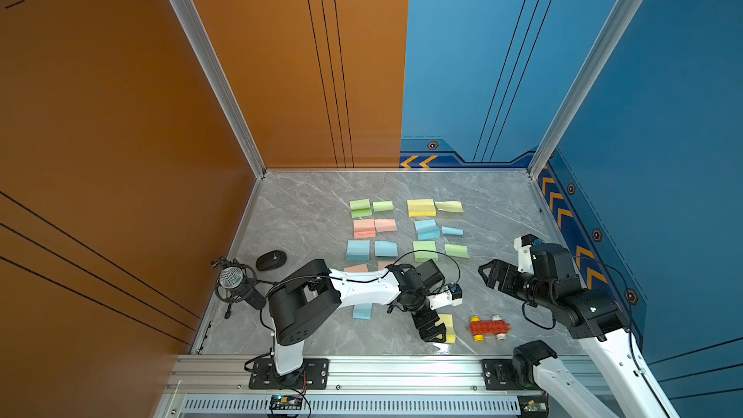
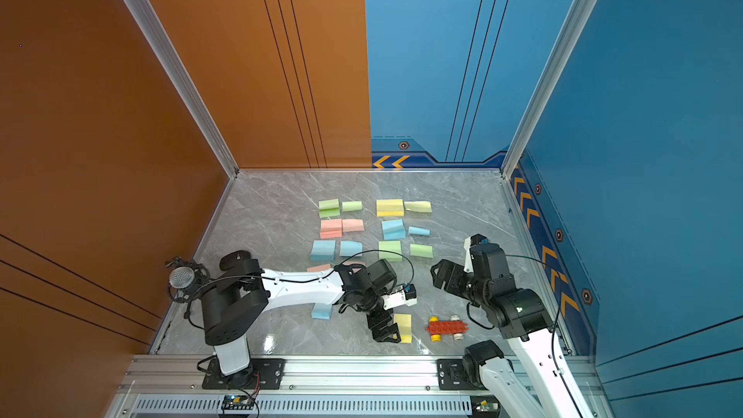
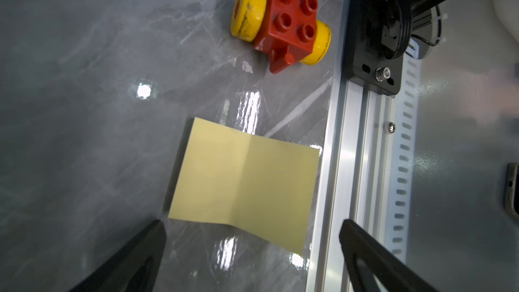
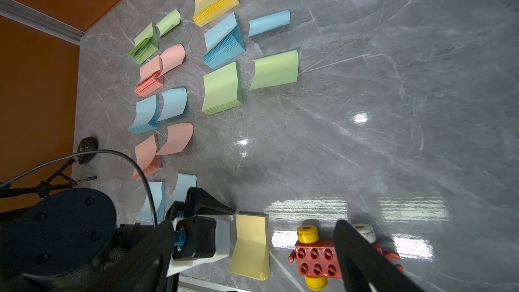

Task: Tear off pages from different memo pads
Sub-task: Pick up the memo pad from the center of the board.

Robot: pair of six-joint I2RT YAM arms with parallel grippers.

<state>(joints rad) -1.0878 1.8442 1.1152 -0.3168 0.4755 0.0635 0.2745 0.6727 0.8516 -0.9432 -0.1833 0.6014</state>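
A: Status of the left gripper [image 3: 252, 221]?
B: Wide apart, empty, one tip at a corner of the yellow memo pad [image 3: 244, 181] beside the front rail [image 3: 345, 164].
A: And the right gripper [image 1: 485, 275]?
B: Spread too, holding nothing, hanging above the table [image 1: 305, 227].
A: And the pages [image 4: 275, 70]?
B: Loose, lying beside the other memo pads [image 4: 222, 88], farther back.

Robot lab test cell, not a lived-in room. Aluminium posts [image 1: 207, 66] carry printed walls: an orange panel [image 1: 100, 114] and a blue panel [image 1: 663, 114], the blue one with chevron markings [image 1: 418, 162] at its foot. They box in a grey marble-look tabletop [image 1: 305, 219]. The left arm [image 1: 362, 285] and right arm [image 1: 611, 351] are bolted to an aluminium rail [image 1: 402, 367] at the near edge. A microphone [image 1: 231, 277] stands on a stand in the corner. A bare circuit board [image 1: 285, 401] with loose wires sits below the rail. Memo pads [image 1: 421, 207] are laid in neat rows.
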